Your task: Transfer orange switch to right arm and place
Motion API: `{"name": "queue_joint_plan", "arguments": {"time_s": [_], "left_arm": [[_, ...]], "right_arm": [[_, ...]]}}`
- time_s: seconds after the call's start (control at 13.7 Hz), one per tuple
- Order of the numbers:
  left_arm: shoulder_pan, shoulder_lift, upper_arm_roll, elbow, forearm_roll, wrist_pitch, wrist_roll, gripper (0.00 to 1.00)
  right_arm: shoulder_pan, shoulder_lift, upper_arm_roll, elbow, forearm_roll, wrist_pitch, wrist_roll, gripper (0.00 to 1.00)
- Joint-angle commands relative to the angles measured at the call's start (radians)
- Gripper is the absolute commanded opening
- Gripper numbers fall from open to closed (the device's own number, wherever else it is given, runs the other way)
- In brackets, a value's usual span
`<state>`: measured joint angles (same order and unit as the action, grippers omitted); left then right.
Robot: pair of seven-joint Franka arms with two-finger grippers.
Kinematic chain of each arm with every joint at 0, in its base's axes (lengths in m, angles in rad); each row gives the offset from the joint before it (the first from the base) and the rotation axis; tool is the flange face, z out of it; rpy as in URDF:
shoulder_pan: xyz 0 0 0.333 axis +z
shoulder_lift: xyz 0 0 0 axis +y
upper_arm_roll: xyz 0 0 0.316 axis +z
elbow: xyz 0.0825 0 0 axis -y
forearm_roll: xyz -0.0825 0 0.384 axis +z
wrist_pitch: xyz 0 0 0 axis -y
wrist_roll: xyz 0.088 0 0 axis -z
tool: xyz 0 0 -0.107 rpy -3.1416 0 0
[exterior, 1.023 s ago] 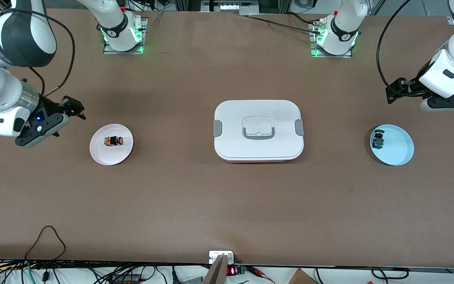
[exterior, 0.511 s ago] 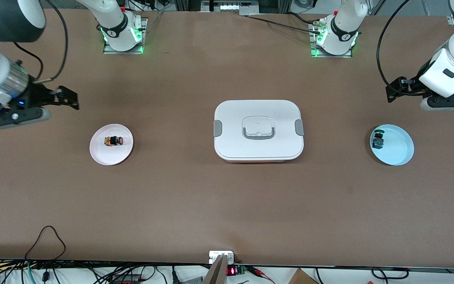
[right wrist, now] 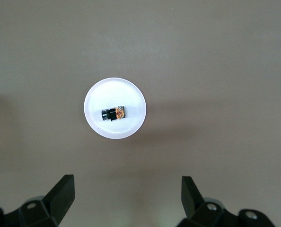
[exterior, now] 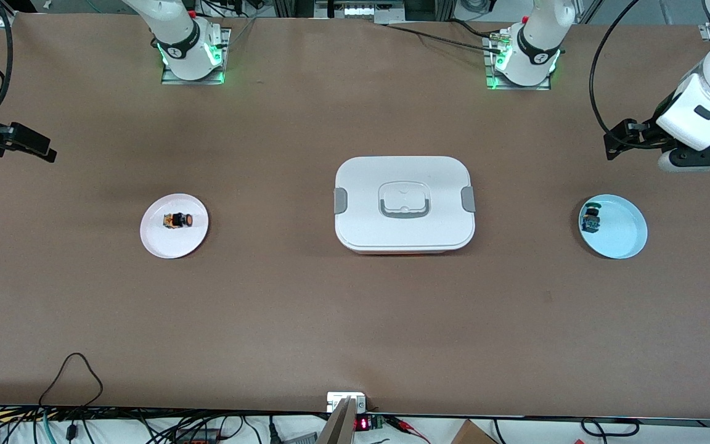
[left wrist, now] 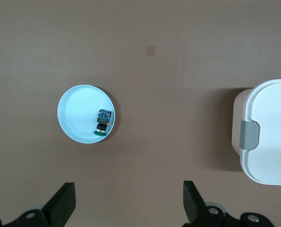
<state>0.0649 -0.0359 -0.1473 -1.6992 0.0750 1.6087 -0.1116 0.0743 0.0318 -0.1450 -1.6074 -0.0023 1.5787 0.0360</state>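
1. Right gripper [exterior: 22, 142] up at the right arm's end of the table, over bare brown table [exterior: 269, 308]; jaws spread wide in the right wrist view, nothing between them.
2. Pink plate [exterior: 173, 246] next along, with the orange switch [exterior: 178, 219] lying on its side on it, touched by nothing. Same switch seen from the right wrist camera [right wrist: 113, 114], well clear of the gripper fingers [right wrist: 60, 194].
3. Middle of the table: white lidded box [exterior: 404, 234], lid on, grey latches at both ends.
4. Toward the left arm's end: light blue plate [exterior: 623, 243] carrying the green-capped switch [exterior: 590, 219], lying near the plate's rim.
5. Left gripper [exterior: 626, 139] hanging over bare table near the blue plate, jaws apart and empty in the left wrist view.
6. Step in hand, judging by the layout: switch already resting at the right arm's end, so placing looks done or nearly so, with neither gripper at work.
7. Next move, if any: nothing to grip; likely just parking both arms clear of the plates.
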Motion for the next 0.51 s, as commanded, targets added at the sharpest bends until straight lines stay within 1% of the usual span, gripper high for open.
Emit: {"name": "queue_joint_plan", "arguments": {"time_s": [0.0,0.15,0.22,0.44], "left_arm": [[-0.007,-0.002,0.005,0.018,-0.014,-0.021,-0.005,1.0],[-0.007,-0.002,0.005,0.018,-0.014,-0.021,-0.005,1.0],[-0.007,-0.002,0.005,0.018,-0.014,-0.021,-0.005,1.0],[-0.007,-0.002,0.005,0.018,-0.014,-0.021,-0.005,1.0]], "right_arm": [[-0.004,-0.053,0.012,-0.084,-0.039,0.071,-0.048,1.0],[-0.007,-0.059,0.01,-0.086,-0.044,0.083,-0.12,1.0],[-0.007,-0.075,0.01,-0.092,-0.044,0.081,-0.123,1.0],[-0.007,-0.082,0.01,-0.092,-0.031,0.044,-0.041,1.0]]}}
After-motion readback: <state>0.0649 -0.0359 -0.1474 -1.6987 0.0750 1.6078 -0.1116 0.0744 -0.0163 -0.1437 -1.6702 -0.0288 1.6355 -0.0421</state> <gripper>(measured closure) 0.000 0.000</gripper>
